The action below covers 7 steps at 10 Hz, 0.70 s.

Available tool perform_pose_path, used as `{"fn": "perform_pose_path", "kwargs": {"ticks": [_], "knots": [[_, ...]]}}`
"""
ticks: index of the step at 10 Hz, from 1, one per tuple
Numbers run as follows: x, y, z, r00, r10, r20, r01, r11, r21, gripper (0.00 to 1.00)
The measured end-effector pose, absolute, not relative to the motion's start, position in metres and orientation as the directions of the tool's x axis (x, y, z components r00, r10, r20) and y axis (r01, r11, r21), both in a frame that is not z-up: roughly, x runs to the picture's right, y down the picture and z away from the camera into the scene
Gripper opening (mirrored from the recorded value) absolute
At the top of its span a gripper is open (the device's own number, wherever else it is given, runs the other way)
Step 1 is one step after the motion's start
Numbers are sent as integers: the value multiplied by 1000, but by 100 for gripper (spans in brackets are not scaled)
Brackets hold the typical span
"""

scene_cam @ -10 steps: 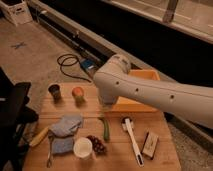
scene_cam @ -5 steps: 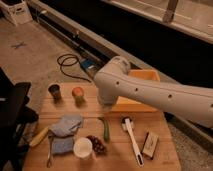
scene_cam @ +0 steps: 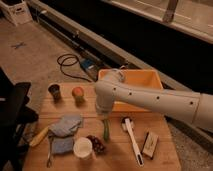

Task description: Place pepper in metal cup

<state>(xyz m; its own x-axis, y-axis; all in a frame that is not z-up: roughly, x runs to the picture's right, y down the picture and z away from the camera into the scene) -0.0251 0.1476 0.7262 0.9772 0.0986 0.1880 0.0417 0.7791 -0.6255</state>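
Near the middle of the wooden tabletop (scene_cam: 165,156), the pepper (scene_cam: 106,129) lay flat, its length running from the far edge toward the near edge. The dark grape bunch (scene_cam: 96,144) sat just beside its near end, and a white brush (scene_cam: 133,142) lay a little toward the right edge. The gripper (scene_cam: 104,116) hung right over the pepper's far end, at the bottom of the white arm (scene_cam: 150,100) that reached in across the right edge. The arm's bulky wrist hid it almost wholly, so it could not be told whether it stood wide, narrow or closed on the pepper, nor whether it touched the pepper at all. The pepper appeared to rest on the wood, not lifted.

The step in hand looked like the pick. To do it well, the gripper would have to straddle the pepper across its slim width, close to its middle. It would need to come low enough to catch so thin and glossy a thing, then close gently so the pepper did not squirt out or roll into the grapes.

The metal cup (scene_cam: 55,91) stood well apart, toward the far left corner, with the cup with the orange inside (scene_cam: 78,93) just beside it. The carry would have to end over the darker of the two, with the pepper tipped end-down to pass its narrow mouth.
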Motion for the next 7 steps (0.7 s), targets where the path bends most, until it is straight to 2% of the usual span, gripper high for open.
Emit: {"fn": "perform_pose_path", "kwargs": {"ticks": [2,4,7], "knots": [[-30,162,736,974,116,192,40,750,-660,65],[-26,173,746,975,138,175,20,725,-688,79],[-22,177,757,977,155,145,-7,707,-707,80]]}}
